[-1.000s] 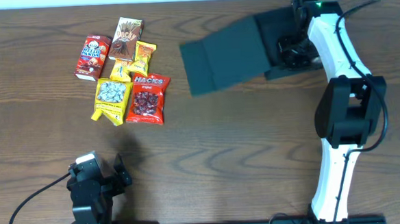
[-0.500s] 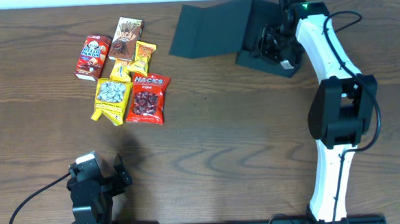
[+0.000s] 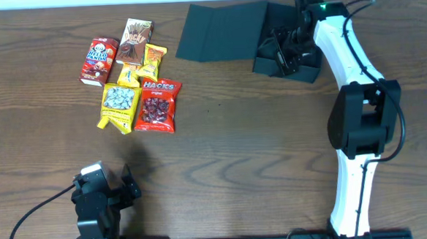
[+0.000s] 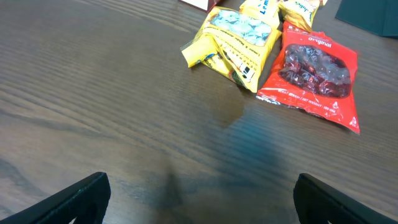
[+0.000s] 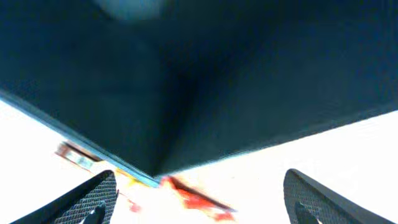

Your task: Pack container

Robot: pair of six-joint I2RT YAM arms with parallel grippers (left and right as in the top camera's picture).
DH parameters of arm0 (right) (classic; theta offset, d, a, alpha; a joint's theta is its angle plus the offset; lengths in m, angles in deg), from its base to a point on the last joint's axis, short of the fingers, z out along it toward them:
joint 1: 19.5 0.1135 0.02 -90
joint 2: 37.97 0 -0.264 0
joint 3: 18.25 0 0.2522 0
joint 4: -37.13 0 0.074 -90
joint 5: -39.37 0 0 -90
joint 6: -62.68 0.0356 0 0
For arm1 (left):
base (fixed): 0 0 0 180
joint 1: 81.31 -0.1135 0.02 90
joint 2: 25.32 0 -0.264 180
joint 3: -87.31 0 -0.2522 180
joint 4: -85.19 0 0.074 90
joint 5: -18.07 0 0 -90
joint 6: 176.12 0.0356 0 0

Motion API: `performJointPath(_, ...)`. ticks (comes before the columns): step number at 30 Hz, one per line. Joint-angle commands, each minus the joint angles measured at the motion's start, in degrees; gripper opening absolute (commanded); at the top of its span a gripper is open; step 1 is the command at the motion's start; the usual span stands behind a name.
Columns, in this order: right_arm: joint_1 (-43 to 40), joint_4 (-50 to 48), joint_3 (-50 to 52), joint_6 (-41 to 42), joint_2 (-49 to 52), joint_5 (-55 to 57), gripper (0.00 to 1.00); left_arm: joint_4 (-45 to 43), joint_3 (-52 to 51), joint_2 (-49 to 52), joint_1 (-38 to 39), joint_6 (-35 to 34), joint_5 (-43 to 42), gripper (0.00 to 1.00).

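Several snack packets [image 3: 128,74] lie clustered in the upper left of the overhead frame, among them a red box [image 3: 98,61], a yellow packet [image 3: 120,102] and a red Hacks bag [image 3: 158,105]. Below them, at the lower left, your left gripper [image 4: 199,196] faces across the table [image 3: 223,155], fingers spread wide and grasping nothing. Further right, at the top edge, the container [image 3: 223,31] sits with its flap lid laid out leftward. Your right gripper [image 5: 202,199] is at the box body, fingers released, nothing between them.
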Motion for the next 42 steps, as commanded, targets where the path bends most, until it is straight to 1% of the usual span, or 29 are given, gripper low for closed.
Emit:
performJointPath(1, 0.57, 1.75, 0.17, -12.55, 0.07, -1.22, 0.81, 0.04, -0.61, -0.37, -0.04, -0.66, -0.26, 0.95)
performJointPath(4, 0.57, 1.29, 0.17, -16.02, -1.55, -0.87, 0.79, 0.04, -0.63, -0.37, -0.04, -0.66, -0.26, 0.95)
performJointPath(8, 0.59, -0.7, 0.17, -21.46, -5.42, 1.6, 0.8, 0.04, -0.63, -0.37, -0.04, -0.66, -0.26, 0.95)
performJointPath(12, 0.59, -2.12, 0.15, -31.43, -11.58, 9.4, 0.82, 0.04, -0.61, -0.37, -0.04, -0.66, -0.26, 0.95)
performJointPath(15, 0.59, -3.19, 0.15, -46.18, -17.03, 16.79, 0.88, 0.04, -0.61, -0.37, -0.04, -0.66, -0.26, 0.95)
performJointPath(16, 0.59, -3.78, 0.15, -54.12, -18.78, 19.63, 0.91, 0.02, -0.61, -0.37, -0.04, -0.66, -0.26, 0.95)
performJointPath(17, 0.59, -4.0, 0.15, -60.72, -19.71, 21.07, 0.91, 0.04, -0.61, -0.37, -0.04, -0.68, -0.26, 0.95)
performJointPath(18, 0.59, -3.93, 0.15, -69.68, -20.44, 21.44, 0.92, 0.04, -0.61, -0.37, -0.04, -0.66, -0.26, 0.95)
performJointPath(20, 0.59, -3.26, 0.17, -82.73, -20.59, 21.44, 0.91, 0.04, -0.61, -0.37, -0.04, -0.66, -0.26, 0.95)
performJointPath(23, 0.59, -1.05, 0.24, -98.27, -19.43, 21.59, 0.9, 0.04, -0.61, -0.37, -0.04, -0.66, -0.26, 0.95)
performJointPath(24, 0.59, -0.37, 0.28, -101.33, -18.97, 21.88, 0.89, 0.04, -0.63, -0.37, -0.04, -0.66, -0.26, 0.95)
performJointPath(27, 0.42, 0.81, 0.61, -105.98, -16.92, 22.75, 0.84, 0.04, -0.61, -0.37, -0.04, -0.66, -0.26, 0.95)
performJointPath(38, 0.44, 1.05, 0.68, -106.16, -4.76, 23.61, 0.81, 0.04, -0.63, -0.37, -0.04, -0.66, -0.26, 0.95)
performJointPath(42, 0.81, 1.36, 0.68, -106.16, -2.14, 23.56, 0.8, 0.04, -0.63, -0.37, -0.04, -0.66, -0.26, 0.95)
